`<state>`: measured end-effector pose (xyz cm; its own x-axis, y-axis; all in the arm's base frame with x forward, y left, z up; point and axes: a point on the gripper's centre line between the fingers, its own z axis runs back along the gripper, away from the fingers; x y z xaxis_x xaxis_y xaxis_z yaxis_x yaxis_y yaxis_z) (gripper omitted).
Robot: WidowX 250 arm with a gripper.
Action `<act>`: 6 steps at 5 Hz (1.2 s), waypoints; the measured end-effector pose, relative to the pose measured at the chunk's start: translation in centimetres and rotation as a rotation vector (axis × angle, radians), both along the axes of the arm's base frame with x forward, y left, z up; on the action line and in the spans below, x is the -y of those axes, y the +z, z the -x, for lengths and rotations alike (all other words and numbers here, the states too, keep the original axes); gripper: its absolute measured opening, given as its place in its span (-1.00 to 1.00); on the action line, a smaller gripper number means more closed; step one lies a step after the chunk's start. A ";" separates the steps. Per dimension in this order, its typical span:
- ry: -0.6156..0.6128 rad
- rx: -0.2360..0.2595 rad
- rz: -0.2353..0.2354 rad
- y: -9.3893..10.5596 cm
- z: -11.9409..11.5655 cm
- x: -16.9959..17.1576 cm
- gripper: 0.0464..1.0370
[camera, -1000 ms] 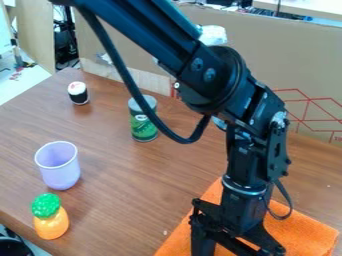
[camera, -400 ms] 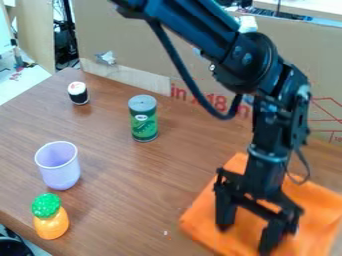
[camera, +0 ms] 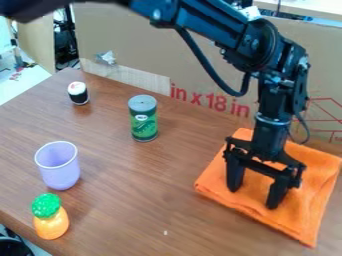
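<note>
We see the gripper (camera: 253,197) hiding part of the orange cloth (camera: 302,215) on the wooden table (camera: 127,210), and the arm (camera: 210,22) cut off above — whether the tips touch the fabric, we can't tell. The fingers stand wide open, pointing down, with cloth visible between and around them.

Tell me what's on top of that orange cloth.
The black gripper, fingers apart, is over the orange cloth, its tips at or just above the fabric. Patches behind its fingers are covered, so I can't see those.
</note>
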<state>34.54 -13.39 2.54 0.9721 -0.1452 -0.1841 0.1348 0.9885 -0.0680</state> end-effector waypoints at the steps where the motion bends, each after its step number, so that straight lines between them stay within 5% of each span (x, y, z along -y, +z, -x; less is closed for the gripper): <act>1: -0.010 -0.010 -0.006 0.1 -0.4 -0.1 0.93; 2: -0.018 0.001 -0.009 0.3 -0.3 -0.2 0.93; 4: 0.011 0.143 0.014 5.9 -0.3 -2.7 0.93; 5: 0.009 0.165 0.017 8.0 0.9 -4.1 0.93; 6: -0.031 0.108 -0.041 10.1 4.4 -5.8 0.93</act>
